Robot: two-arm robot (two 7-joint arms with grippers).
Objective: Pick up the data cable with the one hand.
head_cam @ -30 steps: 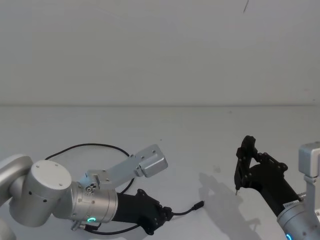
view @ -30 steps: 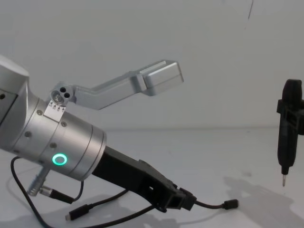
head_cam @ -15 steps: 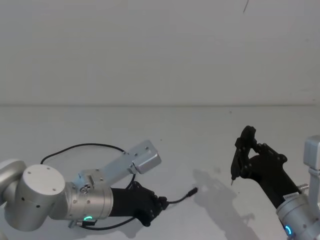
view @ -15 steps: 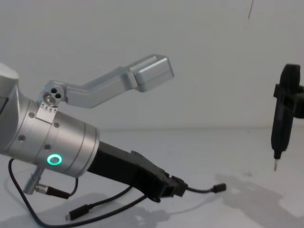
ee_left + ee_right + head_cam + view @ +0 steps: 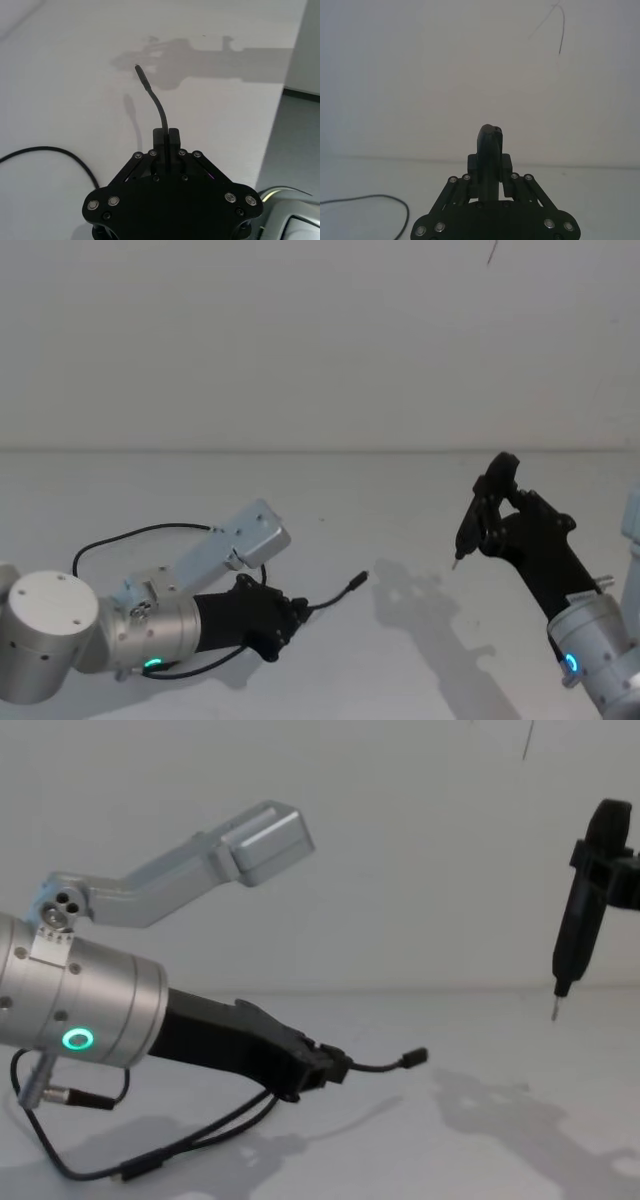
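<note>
A: White counter (image 5: 330,490), blank grey wall (image 5: 300,340) behind. Where's the cable (image 5: 150,531)?

B: In the left pincer (image 5: 295,611), at 7 o'clock in the head view. It's clenched on the cable a short way back from the plug (image 5: 357,581). The wrist view shows both fingers (image 5: 175,137) tight on it, no gap.

A: Why so near the end?

B: My read: a short free stub holds its shape. The plug points toward 2 o'clock from the fingertips and hangs clear of the counter, with its own shadow under it in the chest view.

A: Rest of it?

B: It droops from the pincer toward 8 o'clock onto the counter, then loops out past the arm toward 9 o'clock. The far plug (image 5: 135,1167) lies flat on the counter, 7 o'clock in the chest view. So the grip is done and the lift is partial.

A: Right side?

B: Right pincer (image 5: 493,531) is at 4 o'clock, well apart and raised off the counter. It's clamped on a pen tool (image 5: 478,508), tip down. It isn't parked: it's moving too, lifting the pen tool higher.

A: Risk?

B: Thin cable, narrow pinch. Slack dragging on the counter could tug it through the fingers on the way up. I'd lift slow and straight up.
</note>
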